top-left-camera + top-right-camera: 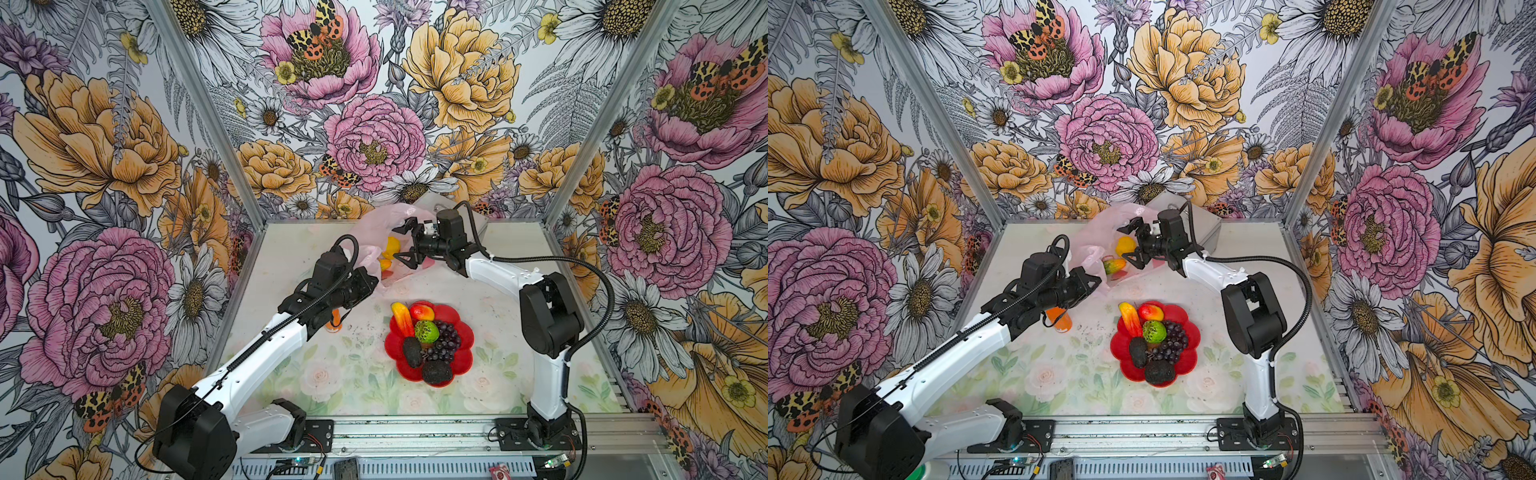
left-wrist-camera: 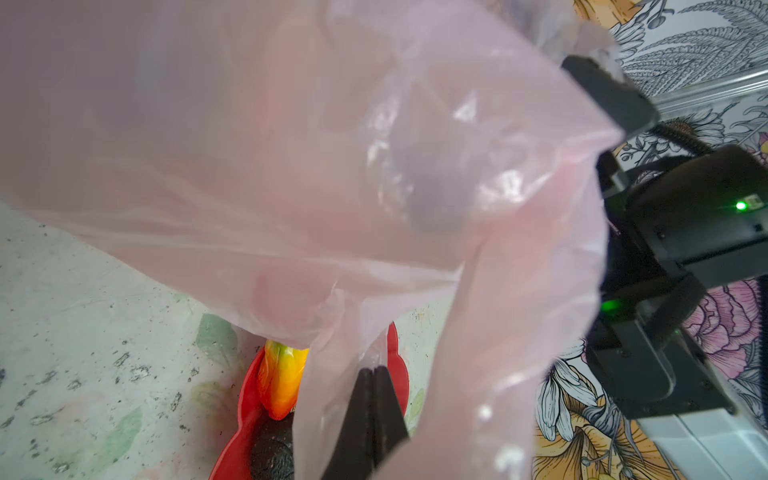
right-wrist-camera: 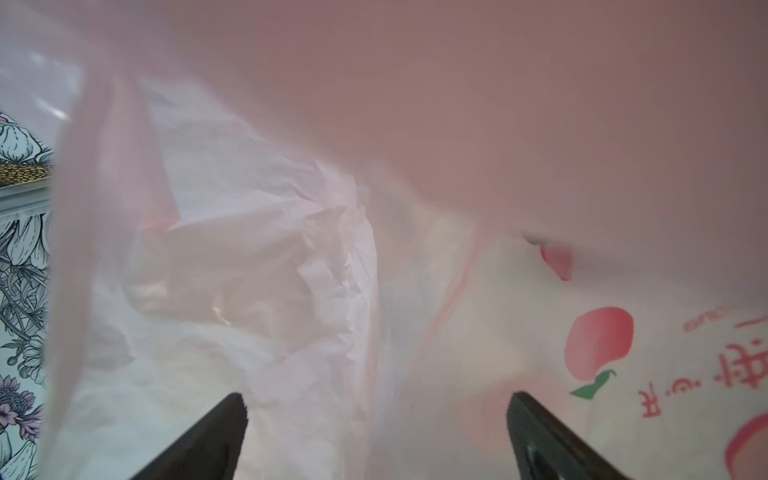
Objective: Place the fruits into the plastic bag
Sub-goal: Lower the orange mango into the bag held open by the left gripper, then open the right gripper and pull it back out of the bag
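The pink plastic bag (image 1: 370, 230) lies at the back of the table with its mouth held up. A lemon (image 1: 392, 245) and a mango (image 1: 385, 264) show inside it. My left gripper (image 1: 374, 283) is shut on the bag's near edge; the left wrist view shows the film pinched in the gripper (image 2: 376, 374). My right gripper (image 1: 399, 243) stands open at the bag's mouth, and its fingers (image 3: 224, 428) are spread with only film ahead. On the red plate (image 1: 463, 338) lie a mango (image 1: 402, 318), peach (image 1: 422, 311), green fruit (image 1: 427, 331), grapes (image 1: 446, 341) and two avocados (image 1: 412, 352).
An orange capped bottle (image 1: 335, 323) stands under my left forearm, left of the plate. A silver metal case (image 1: 1204, 224) sits at the back behind the right gripper. Patterned walls close in the table on three sides.
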Motion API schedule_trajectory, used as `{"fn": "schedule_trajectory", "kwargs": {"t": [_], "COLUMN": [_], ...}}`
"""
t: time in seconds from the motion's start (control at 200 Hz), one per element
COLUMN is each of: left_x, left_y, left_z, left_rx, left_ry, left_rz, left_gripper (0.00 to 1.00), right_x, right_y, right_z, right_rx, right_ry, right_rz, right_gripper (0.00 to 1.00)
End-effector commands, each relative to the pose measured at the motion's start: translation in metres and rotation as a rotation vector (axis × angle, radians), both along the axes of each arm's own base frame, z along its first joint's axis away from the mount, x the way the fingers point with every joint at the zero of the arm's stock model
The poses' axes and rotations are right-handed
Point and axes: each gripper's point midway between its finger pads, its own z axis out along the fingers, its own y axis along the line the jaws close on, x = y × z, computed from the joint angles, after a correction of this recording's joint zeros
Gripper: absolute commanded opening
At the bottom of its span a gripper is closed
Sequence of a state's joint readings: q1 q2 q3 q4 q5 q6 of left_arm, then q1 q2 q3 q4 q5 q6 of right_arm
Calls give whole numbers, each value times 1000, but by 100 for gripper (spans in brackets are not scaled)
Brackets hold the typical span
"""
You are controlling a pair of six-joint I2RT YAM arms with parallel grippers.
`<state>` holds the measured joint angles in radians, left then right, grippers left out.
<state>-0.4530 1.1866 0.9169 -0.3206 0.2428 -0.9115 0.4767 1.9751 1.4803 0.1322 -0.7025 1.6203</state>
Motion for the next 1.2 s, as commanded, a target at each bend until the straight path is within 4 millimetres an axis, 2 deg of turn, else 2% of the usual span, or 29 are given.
{"fn": "schedule_trajectory", "kwargs": {"t": [0.0,0.125,0.265,0.355,0.475,0.56,0.765,0.855,1.016,1.091,1.191], "left_x": [3,7,6,4,5,7,20,25,26,27,29], "left_y": [-3,8,8,9,12,14,6,4,0,-1,-2], "left_z": [6,4,5,-2,1,2,7,12,21,24,26], "left_rx": [-22,11,34,59,75,76,63,66,41,38,36], "left_ry": [-45,-26,-20,3,-15,-14,-26,-39,-61,-66,-64], "left_rz": [-77,-62,-79,-76,-53,-35,-66,-73,-55,-58,-65], "left_gripper": [0,0,0,0,0,0,0,0,0,0,0], "right_x": [-14,-28,-45,-56,-69,-78,-97,-103,-134,-147,-147], "right_y": [4,11,16,13,9,7,12,9,15,13,-1], "right_z": [43,52,66,70,74,86,102,118,140,142,141], "right_rx": [80,127,175,200,216,237,259,264,284,272,192], "right_ry": [-66,-70,-130,-167,-214,-269,-364,-429,-465,-475,-517], "right_rz": [6,104,236,294,381,416,488,482,629,683,657], "right_gripper": [99,99,99,100,99,99,99,100,100,99,99]}}
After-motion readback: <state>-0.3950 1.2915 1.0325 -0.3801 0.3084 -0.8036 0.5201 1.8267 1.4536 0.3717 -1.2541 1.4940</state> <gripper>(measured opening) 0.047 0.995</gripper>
